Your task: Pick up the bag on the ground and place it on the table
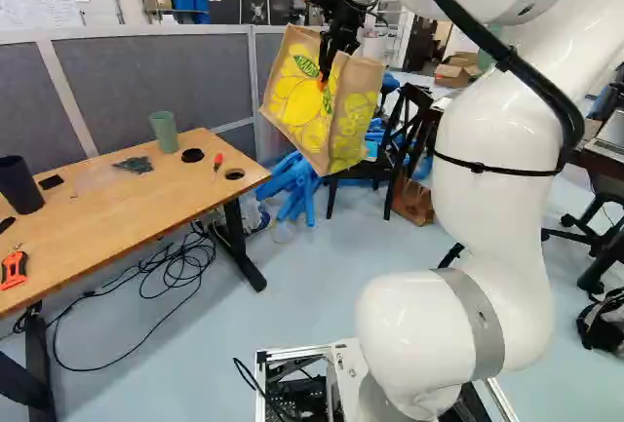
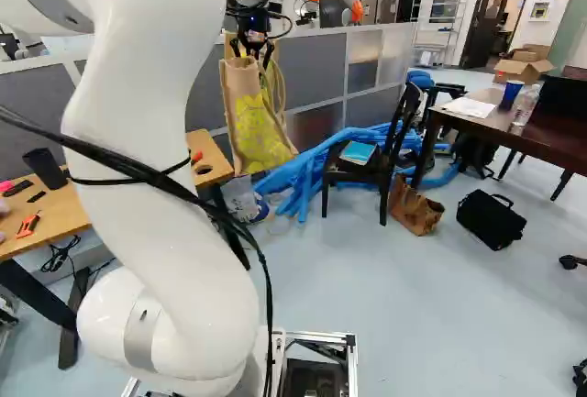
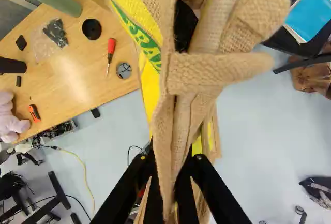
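1. Beside the far end of the wooden table (image 1: 127, 212), the burlap bag (image 1: 302, 95) hangs in the air, tilted, clear of the floor; the claw (image 3: 173, 166) is clamped on its upper fabric.
2. Its low-hanging bottom could catch the table edge if the arm swings across without enough height.
3. Coming in low, it could also sweep over the green cup (image 1: 164, 132) or push the screwdriver (image 1: 216, 163).
4. The pinched cloth might slip or twist, since the grip takes only a narrow fold.
5. Once let go, the bag could topple if set down tilted, or if a handle snags a finger.
6. Counted: one bag held; two others on the floor, brown (image 2: 415, 206) and black (image 2: 491, 220); one wooden table; one green cup; one screwdriver; one orange cutter (image 1: 14, 269); one black chair (image 2: 353, 175) nearby.
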Tool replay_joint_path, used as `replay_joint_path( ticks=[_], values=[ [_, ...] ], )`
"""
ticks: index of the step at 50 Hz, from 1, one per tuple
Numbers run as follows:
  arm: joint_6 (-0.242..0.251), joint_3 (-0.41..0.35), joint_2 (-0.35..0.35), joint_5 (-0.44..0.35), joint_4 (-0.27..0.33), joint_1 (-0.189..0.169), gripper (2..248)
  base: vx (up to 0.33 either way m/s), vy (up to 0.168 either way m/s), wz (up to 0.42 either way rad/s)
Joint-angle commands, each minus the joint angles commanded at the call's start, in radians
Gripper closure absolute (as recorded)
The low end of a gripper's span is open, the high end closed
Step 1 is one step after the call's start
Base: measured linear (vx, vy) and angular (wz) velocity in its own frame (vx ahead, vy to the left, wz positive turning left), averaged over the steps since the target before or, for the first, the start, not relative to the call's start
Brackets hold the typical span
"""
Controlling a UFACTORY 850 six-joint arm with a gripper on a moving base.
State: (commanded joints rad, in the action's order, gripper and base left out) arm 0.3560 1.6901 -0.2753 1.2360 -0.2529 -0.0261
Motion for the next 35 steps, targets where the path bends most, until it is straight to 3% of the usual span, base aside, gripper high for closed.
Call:
replay_joint_path(
  ticks=[35],
  values=[
    [0.000, 0.110, -0.058, 0.082, -0.010, -0.007, 227, 0.000, 0.000, 0.000]
  ],
)
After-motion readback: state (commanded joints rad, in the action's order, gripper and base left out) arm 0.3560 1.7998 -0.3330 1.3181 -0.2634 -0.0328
